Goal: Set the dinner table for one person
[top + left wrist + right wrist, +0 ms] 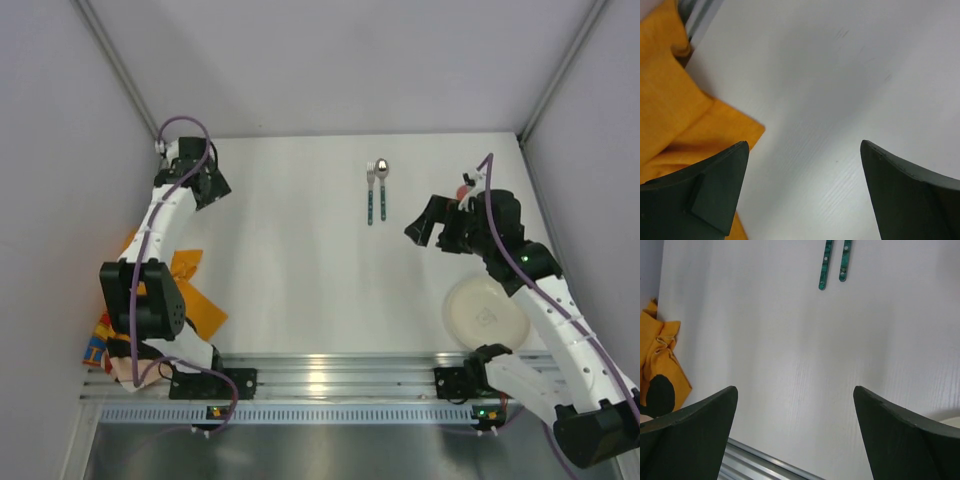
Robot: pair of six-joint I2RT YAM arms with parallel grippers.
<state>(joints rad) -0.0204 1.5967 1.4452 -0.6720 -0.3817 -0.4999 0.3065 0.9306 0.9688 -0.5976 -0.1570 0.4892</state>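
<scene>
The white dinner table (300,260) carries a fork (370,195) and a spoon (383,188) with teal handles, lying side by side at the back middle. Their handles show in the right wrist view: the fork (825,265) and the spoon (845,260). A cream plate (485,313) lies at the front right. A crumpled orange placemat (185,290) lies at the left edge. My left gripper (212,190) is open and empty above bare table, and its wrist view (804,145) shows the placemat (670,115) beside it. My right gripper (425,225) is open and empty (795,390), to the right of the cutlery.
A silver slotted rail (330,385) runs along the near edge and shows in the right wrist view (755,460). Grey walls close in the left, back and right sides. A small red object (462,190) is partly hidden behind my right wrist.
</scene>
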